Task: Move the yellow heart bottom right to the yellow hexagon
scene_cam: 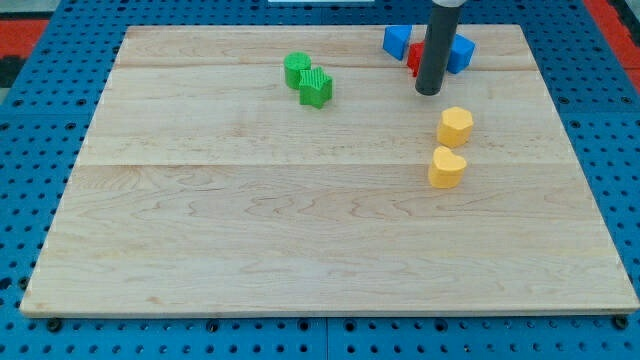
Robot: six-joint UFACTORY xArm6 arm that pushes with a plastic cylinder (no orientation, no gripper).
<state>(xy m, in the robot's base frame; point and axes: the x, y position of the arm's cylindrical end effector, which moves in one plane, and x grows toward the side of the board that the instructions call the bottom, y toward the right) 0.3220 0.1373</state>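
Tip [429,92], no claw fitted, so no claw state to tell, stood far of both yellow blocks. Yellow heart [447,167] lay just near of yellow hexagon [455,126], slightly left, on table [250,250].

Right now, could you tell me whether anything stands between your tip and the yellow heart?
Yes. My tip is toward the view's top, beside the blue and red blocks. The yellow hexagon sits almost directly between it and the yellow heart, which lies just below the hexagon. A straight path would strike the hexagon first.
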